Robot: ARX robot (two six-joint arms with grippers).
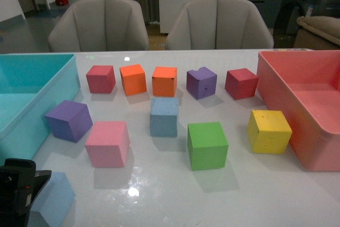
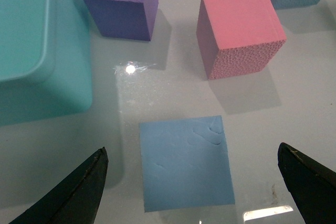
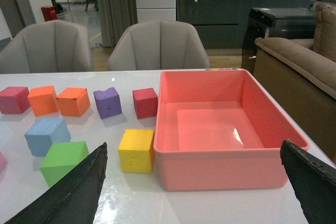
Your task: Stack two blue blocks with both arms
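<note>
L gripper [image 2: 191,149] hangs jaws wide over near blue block [image 2: 186,171] beside teal bin [image 2: 31,40], prob. lining up a grab. 2nd blue block [image 1: 163,116] sits mid-table. R gripper [image 3: 192,144] is wide too, empty.

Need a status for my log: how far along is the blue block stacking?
Done: nothing yet. The near blue block and the middle blue block sit apart, neither on the other. In hand: the left end effector is open above the near blue block, not closed on it. The right end effector is open and empty. Left: grasp, lift, and set one block on the other.
</note>
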